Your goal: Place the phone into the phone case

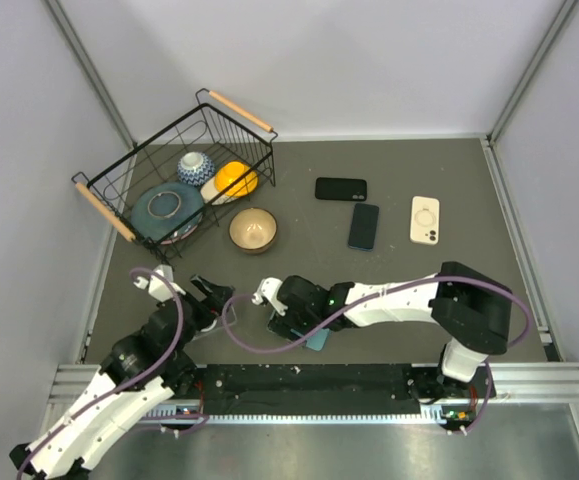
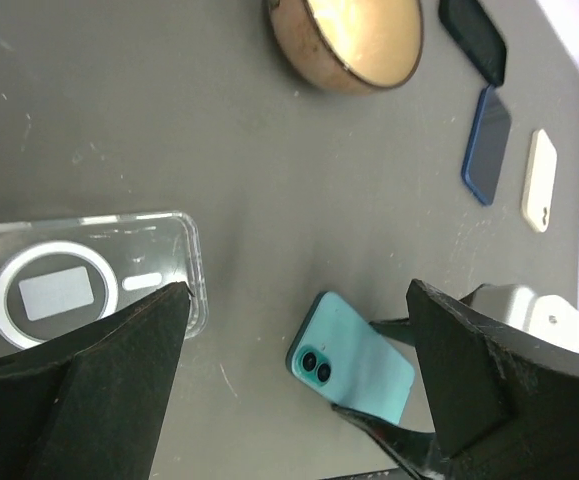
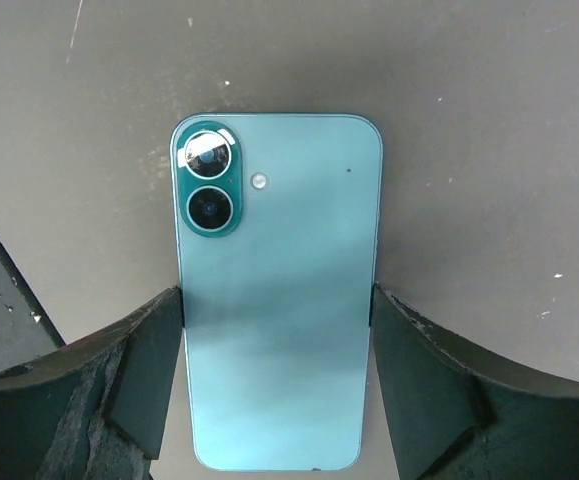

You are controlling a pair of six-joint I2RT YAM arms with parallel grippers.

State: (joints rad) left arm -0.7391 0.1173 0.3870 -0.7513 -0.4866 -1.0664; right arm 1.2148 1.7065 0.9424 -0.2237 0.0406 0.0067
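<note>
Pickup stage: right pincer (image 3: 277,320) pinches the teal phone (image 3: 279,260) by its long edges, left pincer (image 2: 297,300) hangs spread over the clear case (image 2: 79,290). Next up, lift and line up.

No legible text, brand or number: teal phone (image 3: 279,300) back blank, clear phone case (image 2: 89,250) unmarked.

Dark grey tabletop (image 1: 299,170), plain white walls (image 1: 369,60), slanted aluminium corner posts (image 1: 89,68), ribbed metal rail (image 1: 539,380) at near edge, even light.
</note>
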